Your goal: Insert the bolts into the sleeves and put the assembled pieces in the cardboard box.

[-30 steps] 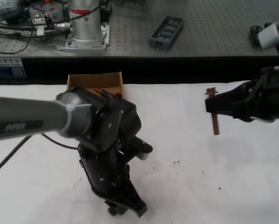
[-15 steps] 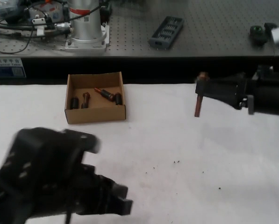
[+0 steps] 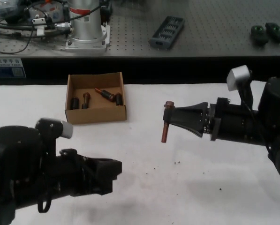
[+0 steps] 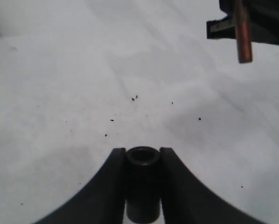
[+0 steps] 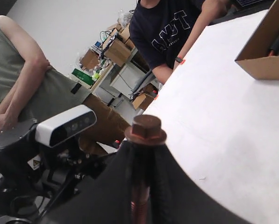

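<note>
Right gripper [image 3: 171, 114] has swung in toward centre, pinching the bolt [image 3: 164, 127] under its head, shank hanging free for insertion. Left gripper [image 4: 142, 155], near left, clamps the sleeve [image 4: 142, 186], bore exposed. Cardboard box [image 3: 95, 115] sits far left, pieces [image 3: 105, 94] inside.

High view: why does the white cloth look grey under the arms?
High view: those are soft shadows on the cloth near the left gripper and under the arm whose right gripper holds the bolt, probably from lights overhead. Left wrist view: a similar faint grey patch lies beside the sleeve.
</note>
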Controlling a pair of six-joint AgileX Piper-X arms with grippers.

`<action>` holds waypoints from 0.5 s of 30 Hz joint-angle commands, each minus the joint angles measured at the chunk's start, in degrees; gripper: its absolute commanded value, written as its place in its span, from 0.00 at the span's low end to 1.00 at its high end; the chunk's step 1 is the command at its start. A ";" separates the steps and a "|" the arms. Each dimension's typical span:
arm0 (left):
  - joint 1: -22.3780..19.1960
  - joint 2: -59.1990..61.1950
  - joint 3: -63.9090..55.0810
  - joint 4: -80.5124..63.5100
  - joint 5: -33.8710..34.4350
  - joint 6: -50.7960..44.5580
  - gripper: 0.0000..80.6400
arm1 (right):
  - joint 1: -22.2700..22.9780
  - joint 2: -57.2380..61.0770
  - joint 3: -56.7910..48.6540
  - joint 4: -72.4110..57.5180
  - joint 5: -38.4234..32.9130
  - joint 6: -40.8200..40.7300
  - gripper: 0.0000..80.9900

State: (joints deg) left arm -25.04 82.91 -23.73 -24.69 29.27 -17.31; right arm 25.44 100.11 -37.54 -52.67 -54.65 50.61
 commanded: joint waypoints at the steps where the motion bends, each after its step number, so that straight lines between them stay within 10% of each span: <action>1: 0.16 1.73 -0.20 -6.02 4.01 -0.17 0.01 | 0.05 1.03 -1.90 -5.12 3.41 4.69 0.05; 15: -0.09 5.11 -4.42 -8.34 13.53 5.96 0.01 | 1.39 1.89 -3.02 -3.80 -3.59 3.51 0.05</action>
State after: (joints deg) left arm -25.04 87.52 -26.85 -31.97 39.56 -13.08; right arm 26.90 102.00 -39.98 -55.12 -58.50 53.11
